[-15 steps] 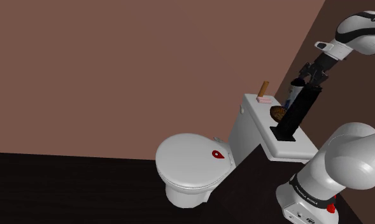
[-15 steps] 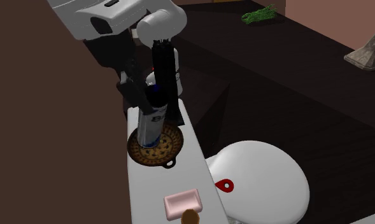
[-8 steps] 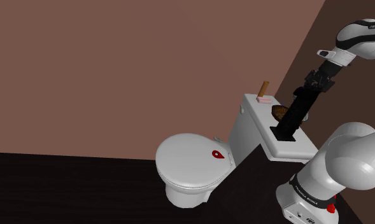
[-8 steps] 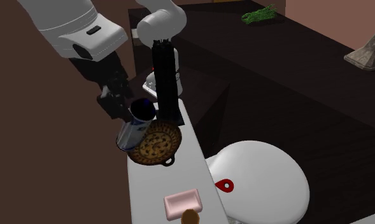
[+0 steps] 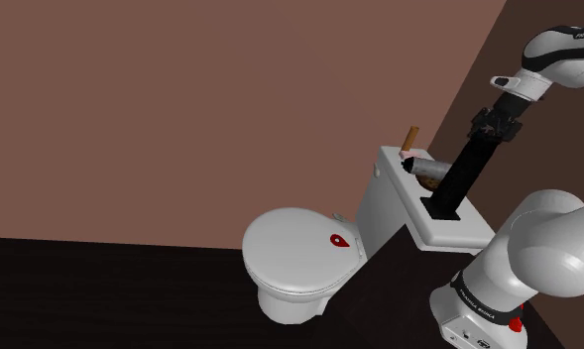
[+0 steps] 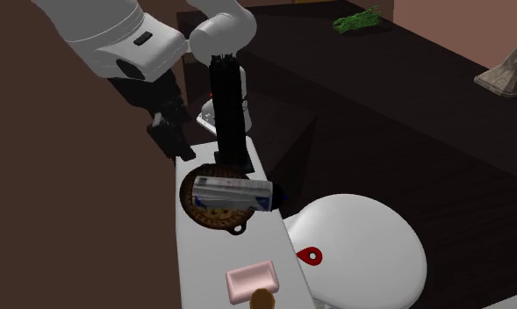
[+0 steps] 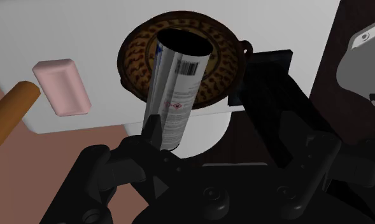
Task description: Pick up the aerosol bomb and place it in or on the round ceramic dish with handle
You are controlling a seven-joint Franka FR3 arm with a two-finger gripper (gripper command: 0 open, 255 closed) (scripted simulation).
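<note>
The gripper has let go, fingers wide and empty; just beside it the can has toppled onto its side across the brown dish. Withdraw straight up: a nudge could roll it onto the tank.

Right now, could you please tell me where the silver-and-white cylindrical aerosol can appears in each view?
Shoulder view: the silver-and-white cylindrical aerosol can lies right of centre, on the white toilet tank.
Second exterior view: left of centre, the can lies on its side across the round brown patterned dish.
Wrist view: the can has one end over the dish and its body crosses the rim.
Shared landmark: that brown dish.
</note>
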